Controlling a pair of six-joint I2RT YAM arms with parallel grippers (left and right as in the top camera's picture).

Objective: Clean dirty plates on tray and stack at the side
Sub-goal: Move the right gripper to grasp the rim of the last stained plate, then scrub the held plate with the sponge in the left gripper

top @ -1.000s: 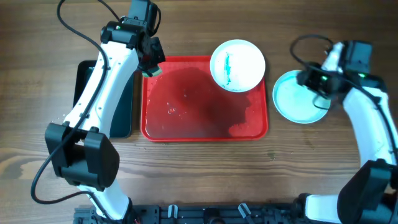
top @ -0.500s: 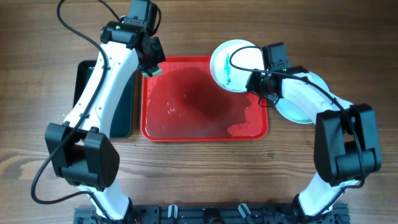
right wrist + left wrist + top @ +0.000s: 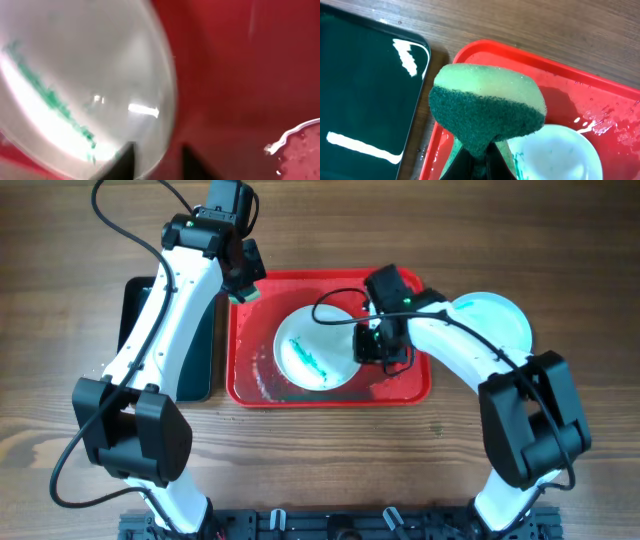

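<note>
A white plate (image 3: 312,348) with a teal smear lies inside the red tray (image 3: 250,330). My right gripper (image 3: 372,345) is slightly open around this plate's right rim; in the right wrist view one finger sits over the plate (image 3: 75,75) and the other over the tray (image 3: 240,65). My left gripper (image 3: 243,285) is shut on a green and yellow sponge (image 3: 487,107) above the tray's far left corner (image 3: 485,50), apart from the plate (image 3: 555,155). A pale-aqua plate (image 3: 498,320) lies on the table right of the tray. No third plate shows on its own.
A black rectangular pan (image 3: 195,370) lies left of the tray, partly under my left arm; it also shows in the left wrist view (image 3: 365,100). Water and white foam (image 3: 385,388) lie on the tray floor near its front right.
My right gripper left the aqua plate, took the smeared plate at the tray's far right corner and brought it down and left to the tray's middle. The left arm has not moved.
</note>
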